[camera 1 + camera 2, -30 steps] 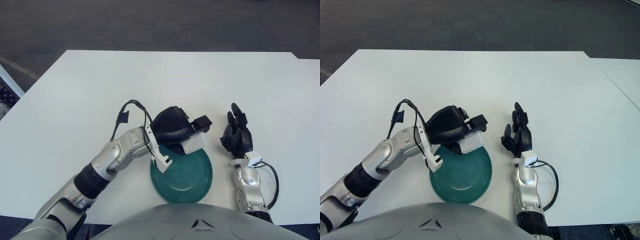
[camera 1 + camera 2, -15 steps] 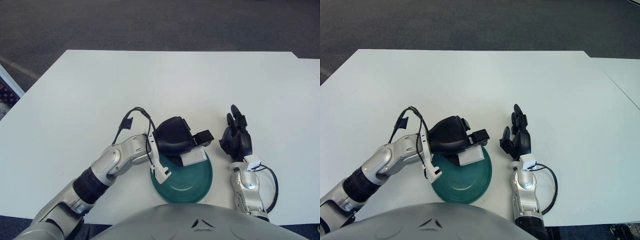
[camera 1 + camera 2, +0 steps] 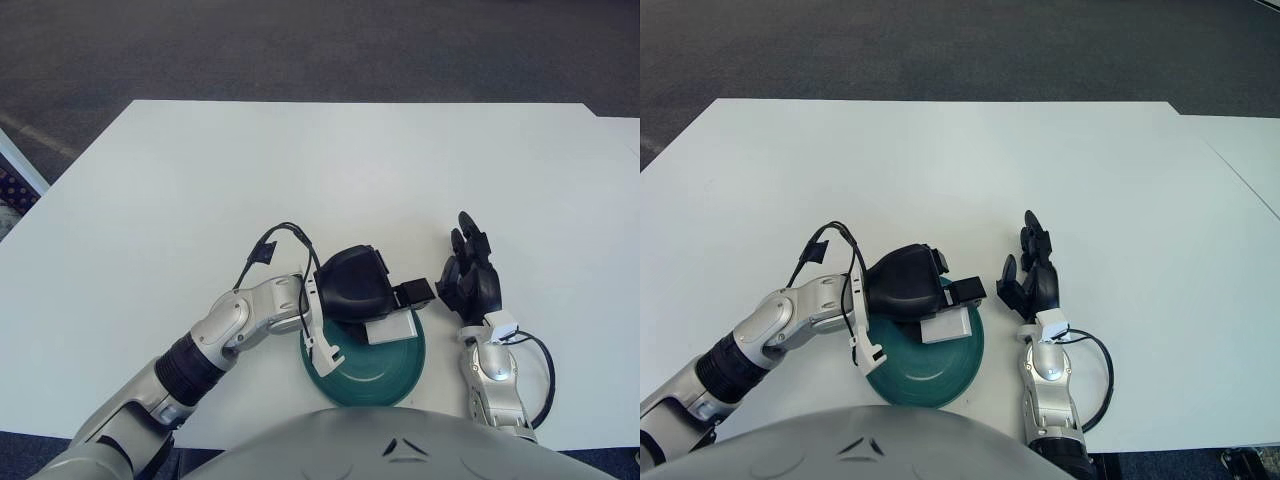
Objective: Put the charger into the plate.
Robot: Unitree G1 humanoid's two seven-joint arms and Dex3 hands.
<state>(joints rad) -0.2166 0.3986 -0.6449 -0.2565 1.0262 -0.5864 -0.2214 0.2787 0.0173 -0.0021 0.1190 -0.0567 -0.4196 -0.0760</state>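
A white block charger (image 3: 390,327) is held in my left hand (image 3: 360,290), low over the dark green plate (image 3: 372,366) at the table's near edge. The fingers are curled around the charger, which sits over the plate's far half; I cannot tell whether it touches the plate. The hand hides the plate's far left rim. It also shows in the right eye view (image 3: 948,326). My right hand (image 3: 472,282) rests on the table just right of the plate, fingers relaxed and empty.
The white table (image 3: 330,170) stretches far and wide beyond the plate. A black cable loops off my left wrist (image 3: 275,245). Another cable loops beside my right forearm (image 3: 540,375). Dark floor lies past the far edge.
My left hand has moved toward me and down with the charger, from the plate's far rim to low over the plate. My right hand has drifted slightly nearer.
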